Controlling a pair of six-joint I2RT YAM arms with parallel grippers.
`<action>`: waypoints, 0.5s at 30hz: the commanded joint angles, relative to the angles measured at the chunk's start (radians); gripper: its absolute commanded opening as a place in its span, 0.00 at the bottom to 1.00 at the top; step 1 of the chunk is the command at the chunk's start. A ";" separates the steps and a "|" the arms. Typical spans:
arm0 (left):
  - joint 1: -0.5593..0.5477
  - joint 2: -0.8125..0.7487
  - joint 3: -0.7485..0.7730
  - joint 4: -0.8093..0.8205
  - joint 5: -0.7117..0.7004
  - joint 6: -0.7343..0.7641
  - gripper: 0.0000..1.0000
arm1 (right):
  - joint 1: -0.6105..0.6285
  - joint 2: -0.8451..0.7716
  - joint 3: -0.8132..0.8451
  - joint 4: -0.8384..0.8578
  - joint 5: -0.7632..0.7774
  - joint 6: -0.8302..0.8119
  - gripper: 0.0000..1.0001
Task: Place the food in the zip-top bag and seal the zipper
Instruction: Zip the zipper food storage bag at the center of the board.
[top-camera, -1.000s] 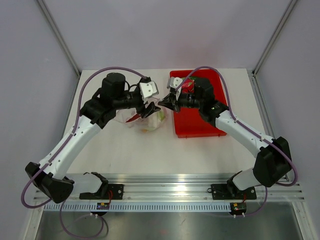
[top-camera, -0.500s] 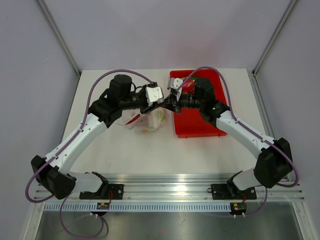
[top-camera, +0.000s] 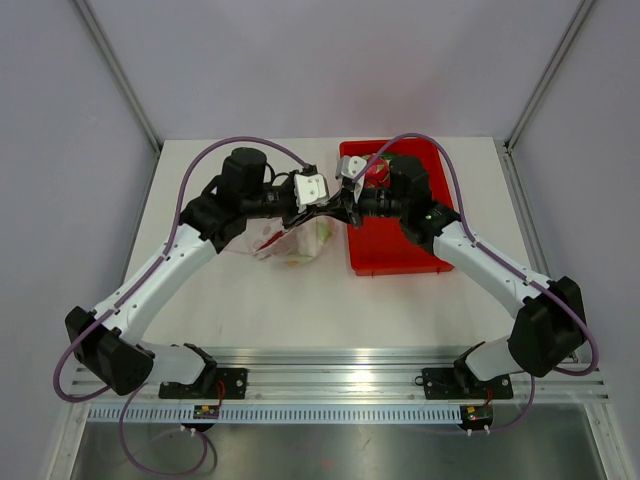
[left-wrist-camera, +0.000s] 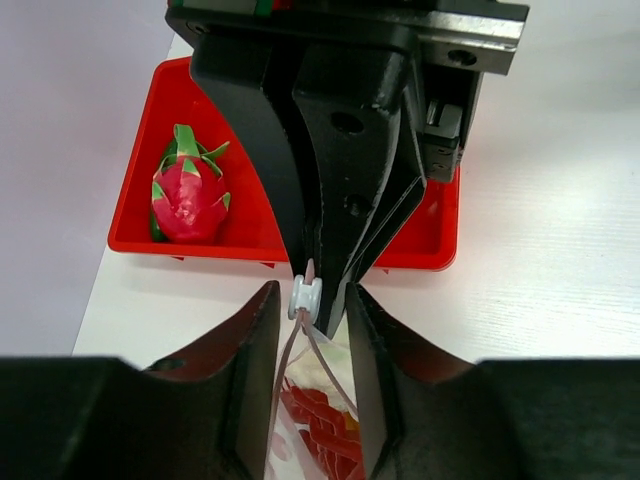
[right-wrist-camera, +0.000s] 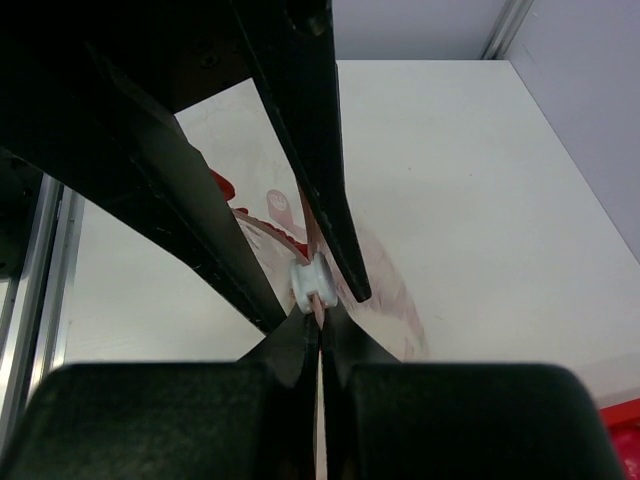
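Compared with 1 second ago, the left arm has swung in toward the right one, so the left gripper (left-wrist-camera: 309, 294) now meets the right gripper (right-wrist-camera: 319, 326) tip to tip, and its jaws have drawn in from a wide spread to a narrow gap. The zip-top bag (top-camera: 290, 243) has been pulled slightly toward that meeting point. The right arm has hardly moved. In the left wrist view, the 2 left fingers (left-wrist-camera: 256, 370) stand partly apart on either side of the white slider (left-wrist-camera: 305, 298) on the zipper (right-wrist-camera: 317, 306). We cannot tell whether either pad touches it. Directly opposite, the right gripper is fully closed, pinching the thin pink zipper strip just beside the slider. The clear bag hangs from that pinched edge, below and behind the left fingertips, with its lower part resting on the table (top-camera: 300, 310). The food (left-wrist-camera: 318, 440) is inside the bag, with red chili pieces and a little yellow showing just under the left fingers. Beyond the right gripper, on its far side from the bag, is the red tray (top-camera: 395, 250), with a pink dragon fruit (left-wrist-camera: 188, 192) lying in it.
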 joint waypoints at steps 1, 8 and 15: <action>-0.004 -0.018 0.036 0.050 0.052 -0.002 0.32 | -0.003 -0.043 0.021 0.046 -0.023 -0.012 0.00; -0.003 0.011 0.075 -0.006 0.067 0.003 0.15 | -0.003 -0.041 0.024 0.045 -0.023 -0.016 0.00; -0.001 0.002 0.067 -0.036 0.078 0.012 0.00 | -0.006 -0.043 0.015 0.060 0.035 -0.019 0.00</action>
